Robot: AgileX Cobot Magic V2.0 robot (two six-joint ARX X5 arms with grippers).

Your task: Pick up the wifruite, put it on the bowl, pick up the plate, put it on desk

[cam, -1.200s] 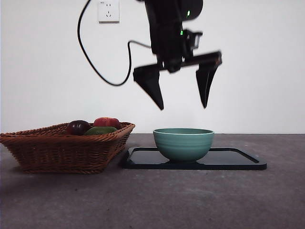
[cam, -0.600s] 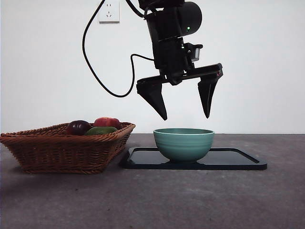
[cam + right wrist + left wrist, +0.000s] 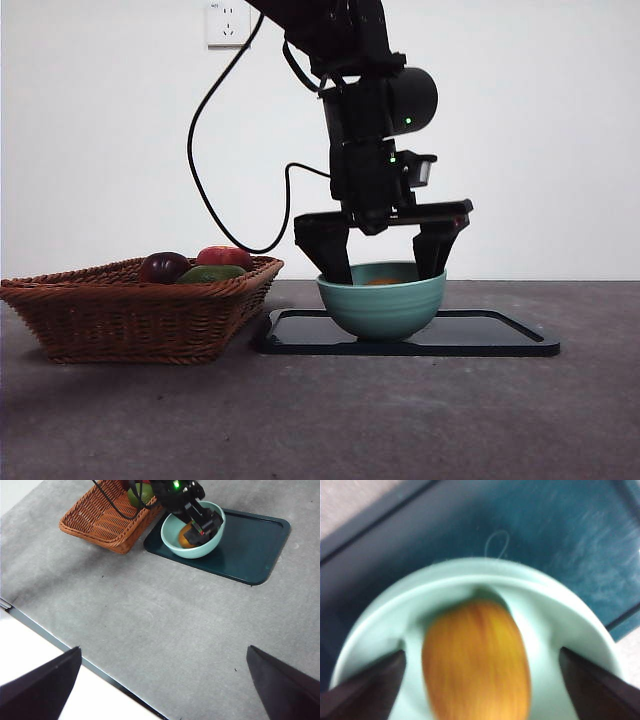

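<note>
**Wifruite in the bowl, left gripper spread around it**

The wifruite [image 3: 476, 661], orange and blurred in the left wrist view, lies inside the mint-green bowl [image 3: 383, 305]; from the front only a sliver of it shows above the rim. The left gripper [image 3: 383, 270] reaches into the bowl with its 2 jaws apart, 1 on each side of the fruit, not touching it. The bowl stands on a dark teal tray [image 3: 252, 545], which rests on the grey matte desk [image 3: 400, 420]. Just beside the tray sits a wicker basket [image 3: 130, 310] holding a dark purple, a red and a green fruit. Behind is a white wall with a socket [image 3: 228, 22]; no writing on it is legible. The right gripper [image 3: 165, 685] hangs high over bare desk, jaws wide apart.
</note>
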